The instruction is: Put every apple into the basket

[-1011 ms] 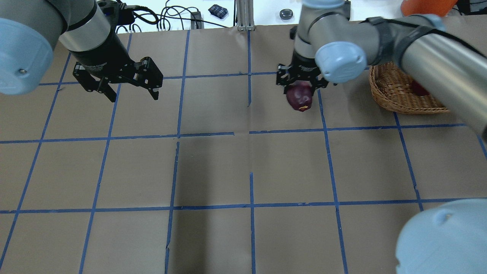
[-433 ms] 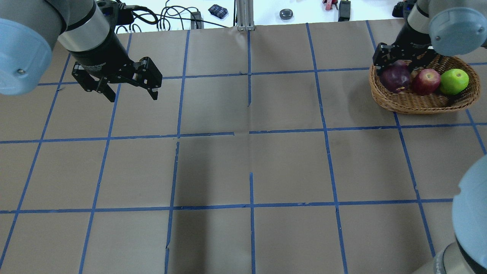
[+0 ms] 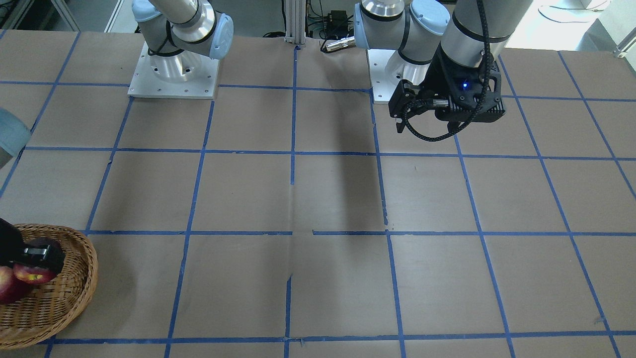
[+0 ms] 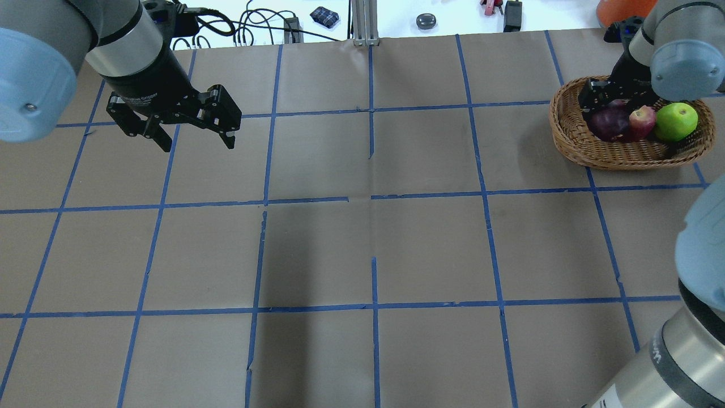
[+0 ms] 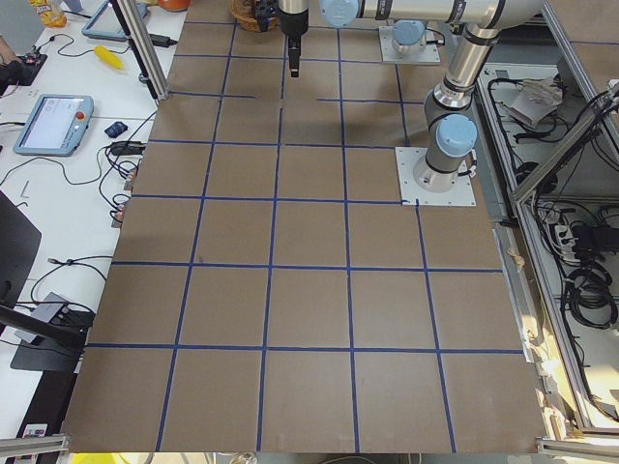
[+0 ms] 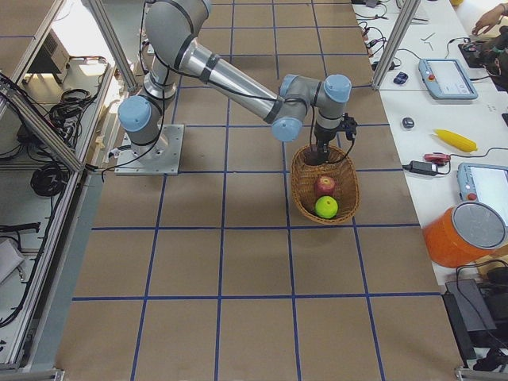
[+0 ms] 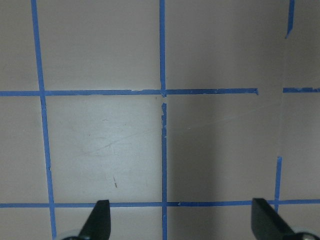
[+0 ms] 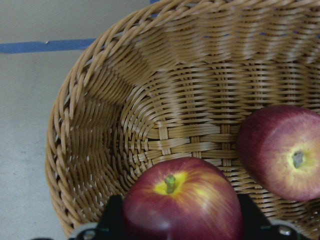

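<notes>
The wicker basket (image 4: 572, 141) stands at the table's far right. Inside lie a green apple (image 4: 676, 121), a red apple (image 4: 643, 120) and a dark maroon apple (image 4: 610, 124) with a yellow patch. My right gripper (image 4: 614, 105) reaches down into the basket and is shut on the maroon apple (image 8: 182, 205), low over the basket floor (image 8: 170, 130), with the red apple (image 8: 282, 152) just beside it. My left gripper (image 4: 199, 146) hangs open and empty over the far left of the table, above bare taped squares in its wrist view (image 7: 182, 220).
Blue tape lines grid the brown table. Cables, a dark pouch (image 4: 324, 16) and a round black object (image 4: 426, 21) lie beyond the far edge. The right arm's elbow (image 4: 702, 255) bulks at the overhead view's lower right. An orange container (image 6: 464, 234) sits off the table.
My right gripper carried the maroon apple from the table's middle rightwards to the basket and lowered it in beside the red apple. The left arm stayed still.
</notes>
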{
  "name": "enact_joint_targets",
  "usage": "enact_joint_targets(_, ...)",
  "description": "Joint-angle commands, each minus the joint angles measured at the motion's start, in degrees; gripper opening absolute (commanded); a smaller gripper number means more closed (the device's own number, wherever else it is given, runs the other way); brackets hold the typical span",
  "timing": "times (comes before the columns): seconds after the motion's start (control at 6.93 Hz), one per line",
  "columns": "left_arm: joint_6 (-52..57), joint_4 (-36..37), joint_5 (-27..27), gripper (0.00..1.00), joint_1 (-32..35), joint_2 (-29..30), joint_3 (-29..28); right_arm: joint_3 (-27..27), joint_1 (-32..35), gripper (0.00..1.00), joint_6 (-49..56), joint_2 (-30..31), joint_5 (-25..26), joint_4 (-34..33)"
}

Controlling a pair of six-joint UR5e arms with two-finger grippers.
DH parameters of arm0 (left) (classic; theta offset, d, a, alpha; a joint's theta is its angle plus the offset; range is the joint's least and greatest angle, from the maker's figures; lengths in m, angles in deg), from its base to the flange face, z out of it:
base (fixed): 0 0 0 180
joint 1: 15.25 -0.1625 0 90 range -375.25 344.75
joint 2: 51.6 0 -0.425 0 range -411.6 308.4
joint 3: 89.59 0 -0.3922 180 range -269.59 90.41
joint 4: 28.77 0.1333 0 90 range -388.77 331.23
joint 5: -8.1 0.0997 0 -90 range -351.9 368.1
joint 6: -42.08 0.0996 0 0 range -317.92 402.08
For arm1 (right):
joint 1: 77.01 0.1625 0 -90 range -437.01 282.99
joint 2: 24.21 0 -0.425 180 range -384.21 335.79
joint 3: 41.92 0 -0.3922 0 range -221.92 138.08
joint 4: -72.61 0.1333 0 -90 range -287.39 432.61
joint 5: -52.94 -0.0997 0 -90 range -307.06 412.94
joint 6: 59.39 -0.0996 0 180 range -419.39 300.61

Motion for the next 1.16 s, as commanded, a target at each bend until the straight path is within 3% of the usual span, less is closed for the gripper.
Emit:
enact_joint_targets(0.0,0.0,0.0,0.0,1.00,0.0,0.1,0.1,-0.4,-0.1,0.18,1.2,-3.7,0.4,-3.4)
enact_joint_targets(0.14,0.0,0.0,0.0,1.00,0.0,0.0,0.1,-0.7,-0.1,0.99,1.3,-3.6,0.4,-3.3)
enact_joint_targets(0.43,0.0,0.0,0.0,1.00,0.0,0.0,0.1,-2.4,-0.1,1.00,1.2,-2.9,0.5,-1.7)
enact_joint_targets(0.72,0.1,0.0,-0.2,1.00,0.0,-0.3,0.6,-4.1,0.8,1.00,0.3,4.1,-0.3,9.6)
enact_joint_targets(1.01,0.1,0.0,-0.1,1.00,0.0,-0.1,0.2,-3.4,7.6,1.00,-5.2,11.3,-0.3,19.0)
